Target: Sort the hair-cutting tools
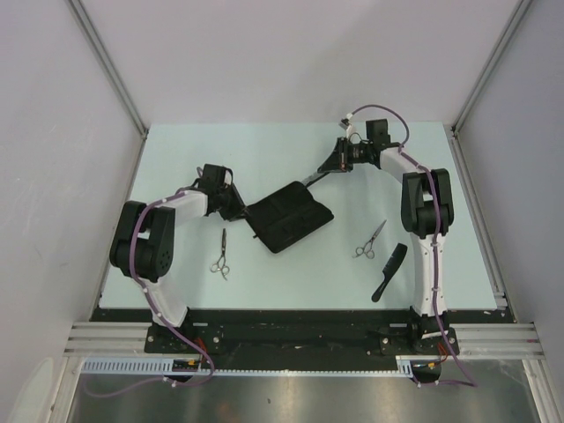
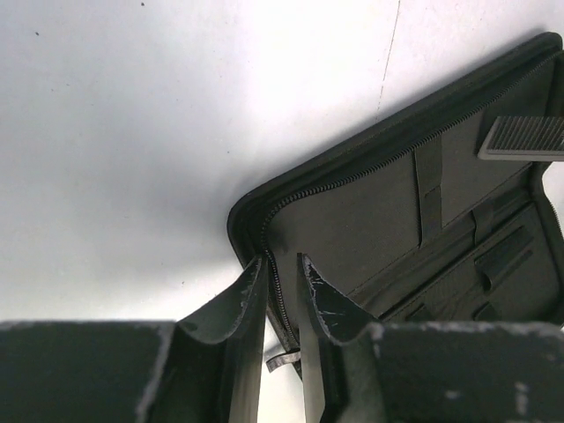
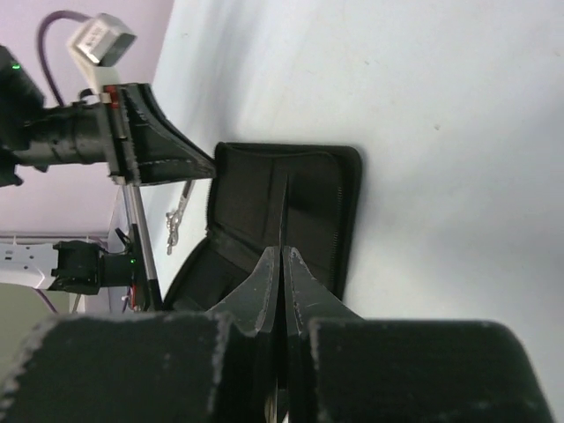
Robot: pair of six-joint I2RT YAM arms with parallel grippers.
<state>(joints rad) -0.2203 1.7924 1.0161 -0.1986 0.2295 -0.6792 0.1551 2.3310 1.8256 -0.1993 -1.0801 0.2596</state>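
I am viewing a pale, matt table [image 1: 264, 150] enclosed by plain white wall panels [image 1: 264, 53] set in aluminium posts [image 1: 106, 62], with a black base rail [image 1: 291, 317] running along the near edge.

The black fabric case [image 1: 291, 218] is lying open mid-table. The left gripper [image 2: 280, 257] is straddling the case's zippered corner rim, jaws a little apart; I cannot tell whether they are pressing on it. The right gripper [image 3: 282, 251] is clamping the long narrow comb [image 1: 310, 181], jaws together on it, and the comb's free end is reaching over the case.

One pair of scissors [image 1: 220, 256] is lying left of the case, beside the left arm. The second pair of scissors [image 1: 371, 240] and the handled comb [image 1: 389, 271] are lying right of the case, near each other and apart from it.
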